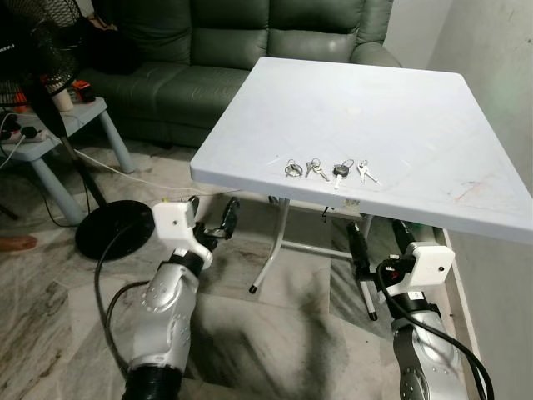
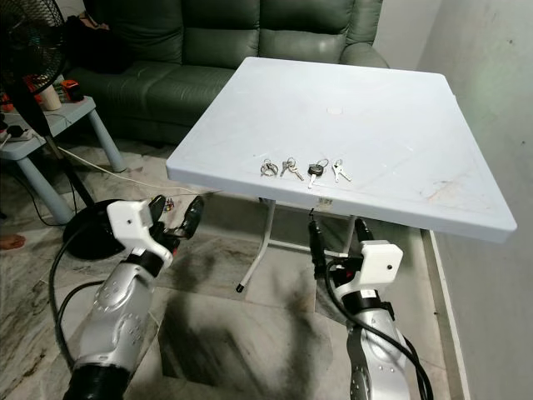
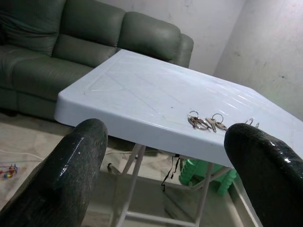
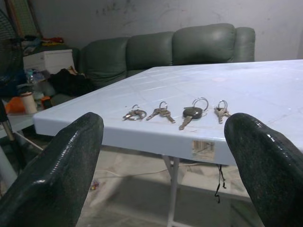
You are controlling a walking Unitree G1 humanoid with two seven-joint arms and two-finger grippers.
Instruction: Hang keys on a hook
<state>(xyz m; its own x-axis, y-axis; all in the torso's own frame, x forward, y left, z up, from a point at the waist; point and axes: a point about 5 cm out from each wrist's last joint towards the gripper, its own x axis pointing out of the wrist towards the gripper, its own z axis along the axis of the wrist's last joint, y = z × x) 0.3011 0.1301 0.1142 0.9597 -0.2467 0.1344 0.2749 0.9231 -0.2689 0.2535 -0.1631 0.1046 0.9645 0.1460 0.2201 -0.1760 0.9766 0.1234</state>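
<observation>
Several small sets of keys lie in a row near the front edge of the white folding table (image 1: 400, 108). From left to right they are a ring bunch (image 1: 293, 168), a small pair (image 1: 316, 169), a black-headed key (image 1: 342, 172) and a silver key (image 1: 366, 172). My left gripper (image 1: 212, 215) is open, held above table height in front of the table's front-left corner. My right gripper (image 1: 375, 228) is also open, held above table height in front of the edge near the keys. In the right wrist view the black-headed key (image 4: 193, 112) sits between the two wide-apart fingers (image 4: 61, 170).
A dark green sofa (image 1: 250, 50) stands behind the table. A standing fan (image 1: 33, 50) with a round base (image 1: 117, 229) and a small side table (image 1: 58, 133) holding clutter are at the left. A wall (image 1: 500, 83) runs along the right. Table legs (image 1: 271, 258) stand on the marble floor.
</observation>
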